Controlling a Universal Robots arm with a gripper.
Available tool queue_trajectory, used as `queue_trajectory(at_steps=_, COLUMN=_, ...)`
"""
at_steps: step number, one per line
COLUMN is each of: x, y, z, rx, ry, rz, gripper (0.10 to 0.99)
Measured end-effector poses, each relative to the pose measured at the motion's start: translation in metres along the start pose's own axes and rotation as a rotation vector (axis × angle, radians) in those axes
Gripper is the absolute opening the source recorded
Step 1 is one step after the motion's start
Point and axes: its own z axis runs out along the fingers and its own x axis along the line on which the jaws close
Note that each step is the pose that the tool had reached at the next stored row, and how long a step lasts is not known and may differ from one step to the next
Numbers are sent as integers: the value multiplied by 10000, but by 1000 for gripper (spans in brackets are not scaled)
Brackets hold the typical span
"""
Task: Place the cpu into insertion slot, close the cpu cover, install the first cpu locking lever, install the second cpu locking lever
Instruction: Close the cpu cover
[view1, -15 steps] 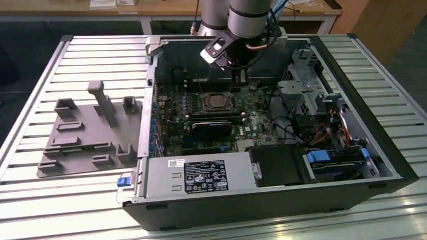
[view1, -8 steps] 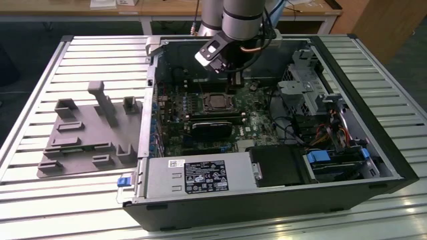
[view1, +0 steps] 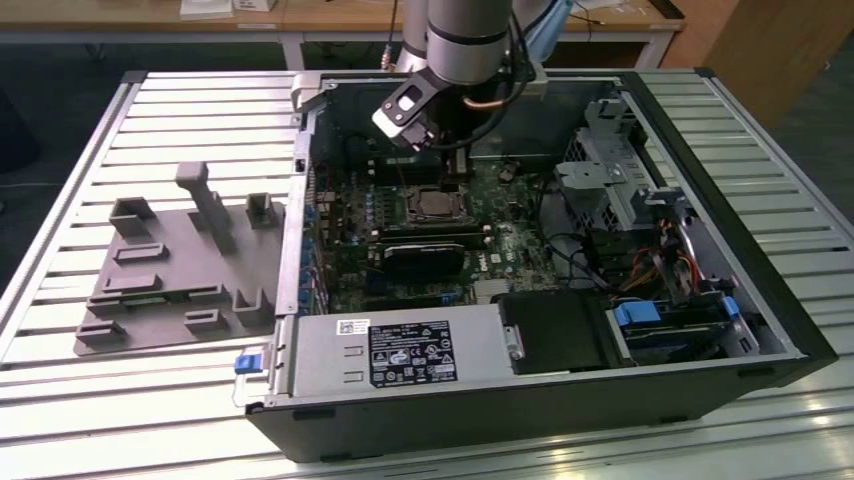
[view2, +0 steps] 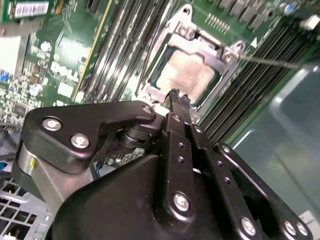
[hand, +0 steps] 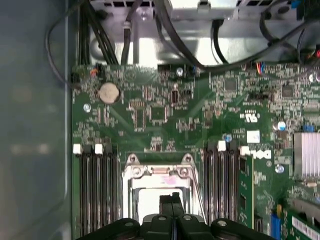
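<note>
Exterior view: the gripper (view1: 451, 150) hangs on the grey tubular arm inside the open black tower case (view1: 694, 330). The cpu (view1: 430, 206), a small pale square, sits in the insertion slot (view1: 430, 192) just below and in front of the tips. A black finned block (view1: 420, 258) lies further out from the tool, and a matte grey moulded fixture (view1: 174, 270) rests well off to the side on the ribbed aluminium table (view1: 80, 150).

Second wrist view: the gripper's (view2: 178, 97) black fingers are pressed together, with nothing visible between them. The tips are just short of the socket's near edge; contact cannot be told. Just beyond them is the cpu (view2: 187, 75), its flat top a brushed silvery beige. The cpu cover (view2: 227, 52), a thin shiny steel frame with a cut window, lies flat around the chip. A thin wire rod (view2: 270, 61) runs away from the cover's corner over the long black memory slots (view2: 250, 95).

First wrist view: the gripper (hand: 170, 197) again shows only a hairline seam between its fingers. The cpu cover (hand: 160, 172) sits directly past the tips. Memory slots (hand: 95, 190) flank both sides on the glossy green board (hand: 150, 130), and a round coin cell (hand: 107, 92) lies far ahead.
</note>
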Motion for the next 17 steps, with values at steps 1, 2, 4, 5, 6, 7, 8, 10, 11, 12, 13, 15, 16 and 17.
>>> queue_trajectory(at_steps=1, x=-1, y=-20, z=1, rx=0, ry=0, rz=-6, gripper=106)
queue_trajectory(at_steps=2, x=-2, y=-35, z=2, rx=0, ry=1, rz=-12, gripper=106)
queue_trajectory(at_steps=4, x=-2, y=-39, z=1, rx=0, ry=-1, rz=-15, gripper=106)
queue_trajectory(at_steps=5, x=-2, y=-39, z=1, rx=1, ry=-1, rz=-16, gripper=106)
queue_trajectory(at_steps=6, x=-2, y=-39, z=1, rx=1, ry=-1, rz=-15, gripper=106)
queue_trajectory(at_steps=7, x=-2, y=-40, z=1, rx=1, ry=-1, rz=-20, gripper=106)
queue_trajectory(at_steps=8, x=-2, y=-40, z=1, rx=1, ry=0, rz=-54, gripper=106)
queue_trajectory(at_steps=10, x=-2, y=-40, z=1, rx=4, ry=2, rz=-230, gripper=106)
queue_trajectory(at_steps=11, x=-2, y=-40, z=1, rx=7, ry=3, rz=-357, gripper=106)
queue_trajectory(at_steps=12, x=-2, y=-40, z=1, rx=9, ry=4, rz=-494, gripper=106)
queue_trajectory(at_steps=13, x=-2, y=-40, z=1, rx=11, ry=6, rz=-649, gripper=106)
queue_trajectory(at_steps=15, x=-2, y=-40, z=2, rx=16, ry=10, rz=-969, gripper=106)
queue_trajectory(at_steps=16, x=-2, y=-40, z=1, rx=19, ry=12, rz=-1122, gripper=106)
queue_trajectory(at_steps=17, x=-2, y=-40, z=1, rx=21, ry=14, rz=-1272, gripper=106)
